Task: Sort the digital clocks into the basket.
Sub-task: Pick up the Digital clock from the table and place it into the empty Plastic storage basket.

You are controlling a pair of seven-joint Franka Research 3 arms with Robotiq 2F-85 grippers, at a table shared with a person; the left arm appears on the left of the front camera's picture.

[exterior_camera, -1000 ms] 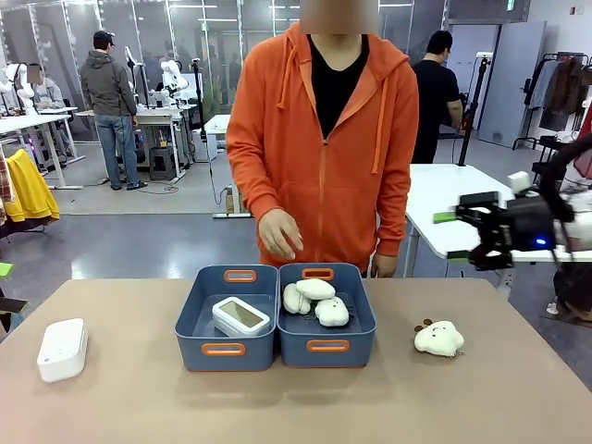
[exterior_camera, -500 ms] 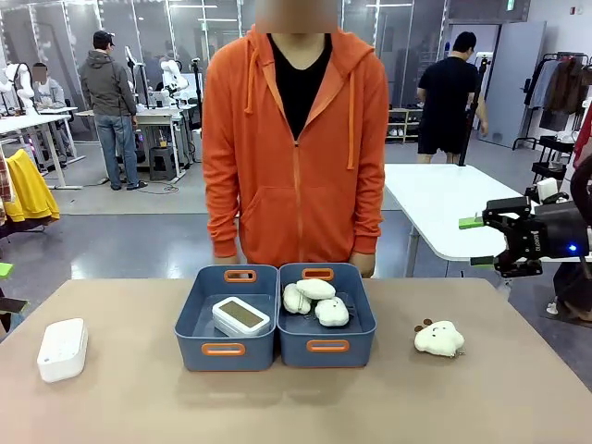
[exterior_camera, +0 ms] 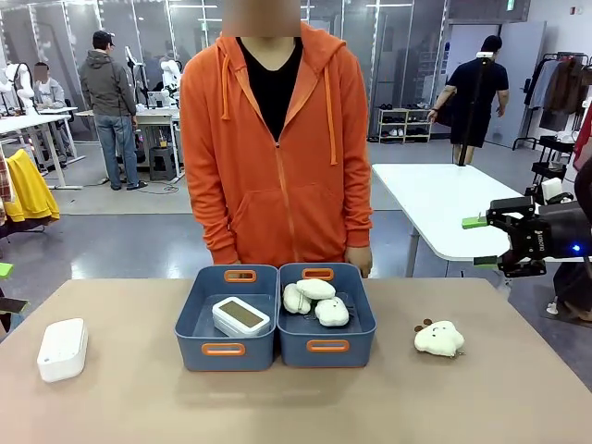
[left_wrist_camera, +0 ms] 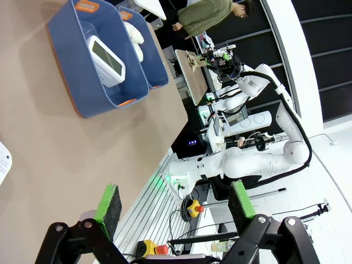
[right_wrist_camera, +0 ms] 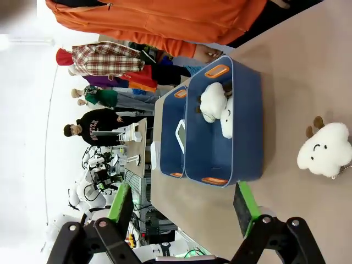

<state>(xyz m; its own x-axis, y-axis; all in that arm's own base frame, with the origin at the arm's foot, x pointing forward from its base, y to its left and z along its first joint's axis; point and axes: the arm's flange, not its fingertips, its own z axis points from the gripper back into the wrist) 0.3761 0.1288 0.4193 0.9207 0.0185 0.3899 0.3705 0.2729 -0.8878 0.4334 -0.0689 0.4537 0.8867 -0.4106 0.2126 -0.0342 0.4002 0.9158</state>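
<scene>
Two blue-grey bins sit side by side mid-table, orange handle slots at their ends.

First digital clock [exterior_camera: 241, 316]: lying in the left basket [exterior_camera: 190, 326], screen up, slightly askew. Counts as sorted.

Second digital clock [exterior_camera: 62, 349]: on the table [exterior_camera: 139, 407] near its left edge, well apart from the basket, white back or side showing. Not yet sorted.

Right bin [exterior_camera: 366, 326]: holds three cream plush toys [exterior_camera: 315, 301]. A fourth plush toy [exterior_camera: 438, 338] lies on the table to the right of the bins.

Left gripper [left_wrist_camera: 175, 201]: jaws spread wide, nothing between the green pads, held above the table with the bins far off.

Right gripper [exterior_camera: 479, 242]: jaws wide, empty, hanging above the table's right edge, near no clock.

Person in orange hoodie [exterior_camera: 277, 166] stands at the far side behind the bins.

Judgement: task about half done. One clock in, one left to fetch; the left gripper looks the better placed for it.
</scene>
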